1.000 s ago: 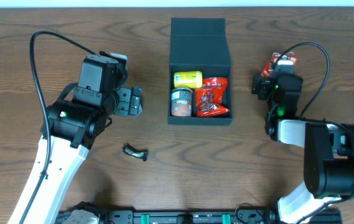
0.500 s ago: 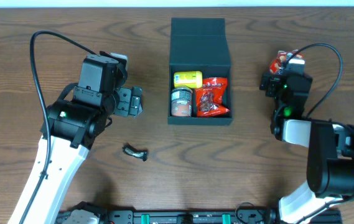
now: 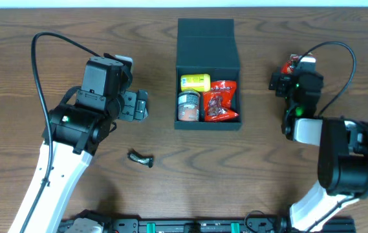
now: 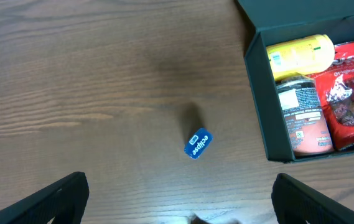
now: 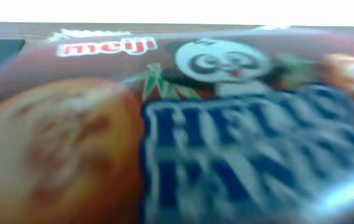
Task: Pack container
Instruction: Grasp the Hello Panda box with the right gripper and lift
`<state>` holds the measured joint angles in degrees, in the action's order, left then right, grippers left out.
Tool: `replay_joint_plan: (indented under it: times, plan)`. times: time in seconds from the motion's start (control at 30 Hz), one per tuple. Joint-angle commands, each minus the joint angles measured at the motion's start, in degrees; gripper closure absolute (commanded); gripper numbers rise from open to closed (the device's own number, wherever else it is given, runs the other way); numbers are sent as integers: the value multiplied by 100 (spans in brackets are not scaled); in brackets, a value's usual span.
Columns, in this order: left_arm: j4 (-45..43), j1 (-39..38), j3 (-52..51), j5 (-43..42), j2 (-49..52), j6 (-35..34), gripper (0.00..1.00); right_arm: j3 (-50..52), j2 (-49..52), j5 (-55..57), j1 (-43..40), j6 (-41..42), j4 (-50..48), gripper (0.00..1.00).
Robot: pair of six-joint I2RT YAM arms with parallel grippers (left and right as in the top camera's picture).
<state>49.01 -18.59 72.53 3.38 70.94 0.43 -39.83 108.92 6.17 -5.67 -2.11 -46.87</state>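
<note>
Shifted right and slightly toward the far edge since a second ago: right pincer (image 3: 291,70), red Hello Panda pack (image 3: 292,61) at its tip, blurred and filling the right wrist view; cannot tell whether clenched on it. Left pincer (image 3: 136,105) released, fingers (image 4: 52,199) spread wide over the bench (image 4: 71,74). Container (image 3: 207,125) mid-bench, flap lid (image 3: 205,42) thrown back, holding yellow pack (image 3: 195,81), tin (image 3: 189,106) and red bag (image 3: 221,101). Blue Eclipse pack (image 4: 197,144) lying left of it, apart.
</note>
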Motion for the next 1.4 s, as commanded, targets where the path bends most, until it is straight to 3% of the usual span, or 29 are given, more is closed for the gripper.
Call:
replay_joint_plan:
  times: [0.0,0.37,0.53,0.9,1.2,1.37]
  plan:
    - [0,20,-7,0,4,90,5,-197,190,-44,-37,79,-15,1]
    - [-46,20,-7,-2,4,87,5,-223,238,-44,-35,79,-50,4]
    - [-46,20,-7,-4,4,87,5,-223,275,-46,-28,81,-22,16]
    - [-46,20,-7,-4,4,87,5,-223,275,-44,-28,81,-31,22]
    - [-44,20,-7,-2,4,87,5,-223,275,-44,-26,81,-50,38]
    - [-42,20,-7,-2,4,87,5,-223,273,-44,-26,83,-96,41]
